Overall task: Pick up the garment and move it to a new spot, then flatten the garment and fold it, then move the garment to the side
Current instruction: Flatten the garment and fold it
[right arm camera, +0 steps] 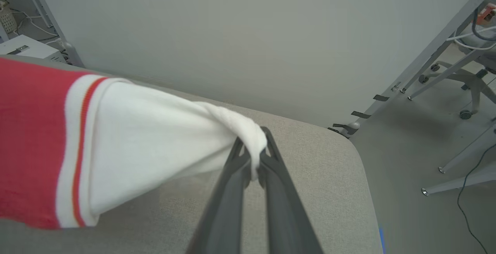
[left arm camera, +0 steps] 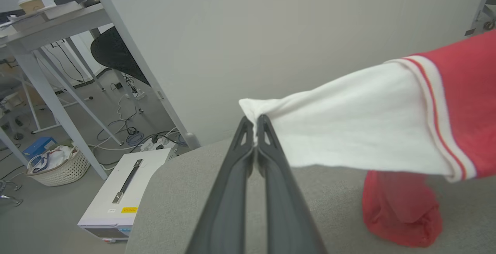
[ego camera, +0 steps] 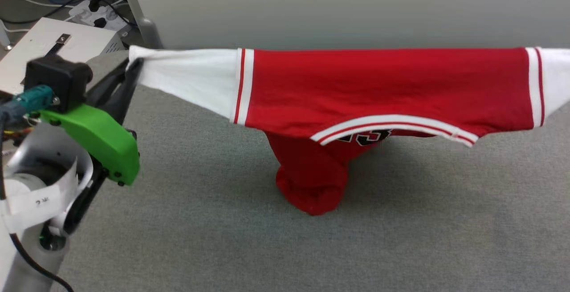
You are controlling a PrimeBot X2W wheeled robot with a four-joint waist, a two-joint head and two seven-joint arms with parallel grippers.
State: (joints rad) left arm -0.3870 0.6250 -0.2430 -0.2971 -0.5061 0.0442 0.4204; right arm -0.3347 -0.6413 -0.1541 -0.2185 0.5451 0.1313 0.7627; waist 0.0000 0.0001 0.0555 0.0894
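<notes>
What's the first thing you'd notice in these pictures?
The red T-shirt hangs stretched wide in the air above the grey table, like washing on a line. The left gripper pinches one white sleeve tip and the right gripper the other, while the shirt's bottom sags in a bunch onto it. A bright green bracket on the left arm stands out too.

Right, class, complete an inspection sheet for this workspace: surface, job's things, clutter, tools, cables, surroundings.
Surface: grey fabric-covered table.
Job's things: red T-shirt with white sleeves, stretched between both tools, lower part bunched on the table.
Clutter: nothing seen.
Tools: left tool shut on one sleeve end; right tool shut on the other.
Cables: loose cables and white power strip on the floor.
Surroundings: pale wall, white box, wicker basket, grey office chair.
</notes>
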